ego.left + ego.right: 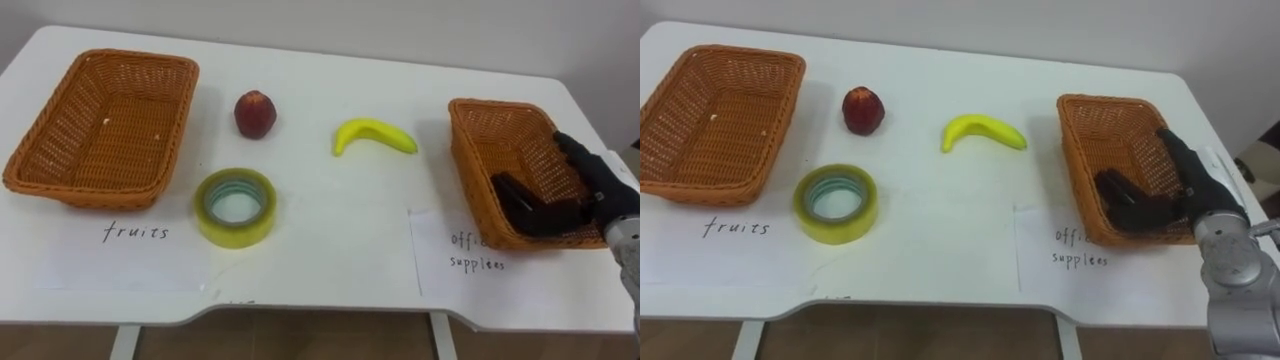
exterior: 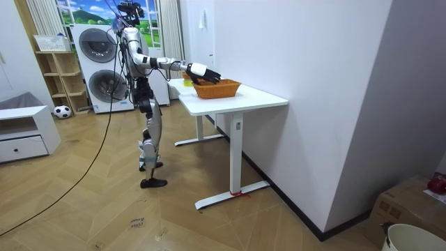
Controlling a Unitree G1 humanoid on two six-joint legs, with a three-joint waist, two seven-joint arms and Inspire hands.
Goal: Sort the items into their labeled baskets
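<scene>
The roll of tape (image 1: 236,207) is a thick yellow ring with a greenish inner core, lying flat on the white table (image 1: 330,260) just beside the near right corner of the wicker basket (image 1: 130,56) with the "fruits" paper label (image 1: 135,233). A red fruit (image 1: 255,114) (apple or peach, hard to say) sits behind the tape, and a curved yellow banana (image 1: 374,136) lies between it and the second wicker basket (image 1: 500,104), whose paper label (image 1: 478,250) reads "office supplies". The right hand (image 1: 597,195) hangs over this basket's near right part, its dark fingers (image 1: 575,155) spread loosely and holding nothing. Tape, fruit and banana all lie well apart from them.
</scene>
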